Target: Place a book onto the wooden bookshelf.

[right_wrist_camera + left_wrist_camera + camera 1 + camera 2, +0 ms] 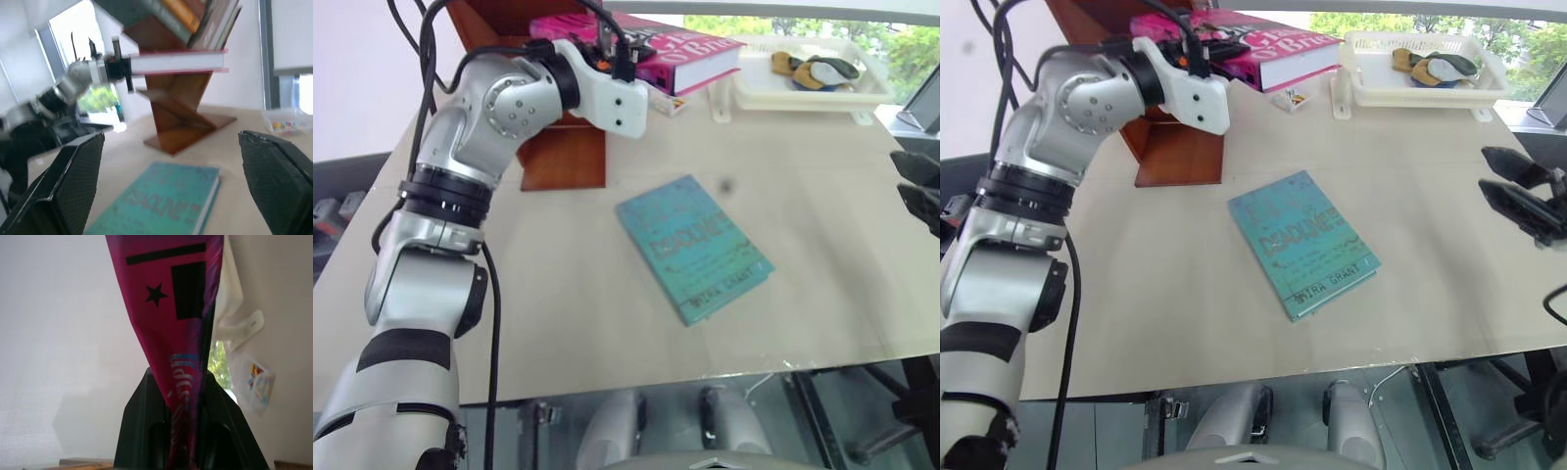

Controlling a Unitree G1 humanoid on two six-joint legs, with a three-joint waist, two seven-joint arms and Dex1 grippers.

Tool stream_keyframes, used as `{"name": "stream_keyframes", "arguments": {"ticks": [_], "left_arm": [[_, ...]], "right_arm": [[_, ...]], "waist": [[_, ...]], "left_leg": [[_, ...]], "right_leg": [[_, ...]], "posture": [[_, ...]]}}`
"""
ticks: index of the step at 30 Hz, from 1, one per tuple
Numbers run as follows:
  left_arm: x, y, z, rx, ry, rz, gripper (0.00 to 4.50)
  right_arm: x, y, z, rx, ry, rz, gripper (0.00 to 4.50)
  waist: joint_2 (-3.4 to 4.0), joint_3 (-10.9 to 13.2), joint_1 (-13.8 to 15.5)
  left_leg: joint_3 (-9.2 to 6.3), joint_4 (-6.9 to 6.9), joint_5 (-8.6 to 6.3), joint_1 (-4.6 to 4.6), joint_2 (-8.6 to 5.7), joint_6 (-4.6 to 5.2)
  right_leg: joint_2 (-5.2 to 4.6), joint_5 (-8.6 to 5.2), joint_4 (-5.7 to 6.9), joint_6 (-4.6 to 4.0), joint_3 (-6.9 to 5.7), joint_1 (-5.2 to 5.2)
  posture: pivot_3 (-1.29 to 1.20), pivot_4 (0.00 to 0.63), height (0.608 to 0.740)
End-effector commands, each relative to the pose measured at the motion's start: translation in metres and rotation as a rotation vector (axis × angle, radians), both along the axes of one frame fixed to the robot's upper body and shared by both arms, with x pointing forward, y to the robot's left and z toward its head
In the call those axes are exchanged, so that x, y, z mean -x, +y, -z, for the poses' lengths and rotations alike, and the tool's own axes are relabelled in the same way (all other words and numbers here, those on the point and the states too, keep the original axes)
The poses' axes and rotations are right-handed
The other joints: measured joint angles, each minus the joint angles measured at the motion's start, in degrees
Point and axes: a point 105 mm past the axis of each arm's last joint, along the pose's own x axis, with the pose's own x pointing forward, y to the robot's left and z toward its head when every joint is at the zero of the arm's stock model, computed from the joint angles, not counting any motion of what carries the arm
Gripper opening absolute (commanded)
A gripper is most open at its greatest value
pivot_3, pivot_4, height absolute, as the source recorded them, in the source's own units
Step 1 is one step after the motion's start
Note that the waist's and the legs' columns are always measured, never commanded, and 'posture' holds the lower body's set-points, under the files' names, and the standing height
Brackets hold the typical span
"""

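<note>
Right eye view, left gripper (188, 431) jaws clamped on pink book (1263, 49), right gripper (171, 181) jaws wide, empty, teal book (1302, 243) reading "DEADLINE"

book (690, 59): bright magenta cover with pale lettering, white page block showing; lies flat and level, raised off the table beside the shelf's upper part.
wooden bookshelf (178, 110): reddish-brown, slanted panels on a flat base; stands at the table's far left; other books lean in its top compartment.
</note>
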Motion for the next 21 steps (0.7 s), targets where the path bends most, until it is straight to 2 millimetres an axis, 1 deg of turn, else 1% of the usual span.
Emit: {"name": "stream_keyframes", "arguments": {"ticks": [1, 3, 5, 6, 10, 13, 15, 17, 21], "left_arm": [[0.004, 0.009, -0.026, -0.017, -0.049, -0.069, 0.14], [0.003, 0.017, -0.024, -0.032, -0.013, -0.114, 0.14], [0.004, 0.02, -0.019, -0.038, 0.031, -0.134, 0.14], [0.005, 0.02, -0.017, -0.035, 0.05, -0.139, 0.14], [0.012, 0.016, -0.003, -0.043, 0.12, -0.143, 0.14], [0.022, 0.017, -0.005, -0.05, 0.095, -0.158, 0.14], [0.027, 0.025, -0.01, -0.066, 0.082, -0.207, 0.14], [0.028, 0.038, -0.011, -0.087, 0.089, -0.272, 0.14], [0.026, 0.062, -0.001, -0.132, 0.141, -0.395, 0.14]], "right_arm": [[-0.011, 0.005, -0.006, 0.009, -0.024, -0.052, 4.5], [-0.017, 0.008, -0.009, 0.017, -0.03, -0.069, 4.5], [-0.022, 0.008, -0.011, 0.02, -0.032, -0.077, 4.5], [-0.025, 0.008, -0.012, 0.022, -0.032, -0.078, 4.5], [-0.031, 0.007, -0.014, 0.026, -0.036, -0.087, 4.5], [-0.034, 0.006, -0.014, 0.025, -0.036, -0.088, 4.5], [-0.036, 0.005, -0.014, 0.027, -0.036, -0.086, 4.5], [-0.038, 0.004, -0.015, 0.029, -0.033, -0.08, 4.5], [-0.045, 0.004, -0.016, 0.03, -0.025, -0.066, 4.5]], "waist": [[0.05, 0.02, -0.1], [0.09, 0.04, -0.25], [0.09, 0.04, -0.47], [0.1, 0.05, -0.73], [0.1, 0.05, -1.3], [0.09, 0.06, -1.18], [0.1, 0.06, -1.29], [0.11, 0.06, -1.43], [0.13, 0.05, -1.79]], "left_leg": [[0.0, 0.01, 0.0, 0.0, 0.0, 0.0], [0.01, -0.01, 0.0, -0.05, 0.0, 0.0], [0.0, 0.02, 0.09, -0.33, 0.01, -0.15], [0.02, 0.02, 0.14, -0.46, 0.0, -0.23], [0.03, -0.01, 0.14, -0.5, -0.01, -0.24], [0.0, 0.03, 0.14, -0.52, -0.02, -0.23], [0.0, 0.08, 0.14, -0.51, -0.03, -0.23], [0.0, 0.08, 0.14, -0.5, -0.03, -0.24], [0.03, 0.06, 0.12, -0.36, 0.0, -0.2]], "right_leg": [[0.0, 0.0, 0.02, 0.0, 0.0, -0.02], [0.0, 0.0, 0.04, 0.0, 0.0, -0.1], [0.03, 0.0, 0.09, 0.0, -0.02, -0.42], [0.03, 0.0, 0.13, 0.0, 0.0, -0.57], [0.01, -0.01, 0.39, 0.01, 0.01, -0.6], [-0.01, -0.01, 0.43, 0.01, -0.01, -0.59], [-0.03, -0.01, 0.51, 0.01, -0.01, -0.59], [-0.02, -0.01, 0.57, 0.01, -0.01, -0.6], [0.04, -0.02, 0.71, 0.01, 0.03, -0.59]], "posture": [[0.0, 0.15, 0.74], [0.0, 0.15, 0.74], [0.0, 0.15, 0.74], [0.0, 0.15, 0.74], [0.0, 0.15, 0.74], [0.0, 0.15, 0.74], [0.0, 0.15, 0.74], [0.0, 0.15, 0.74], [0.0, 0.15, 0.74]]}}
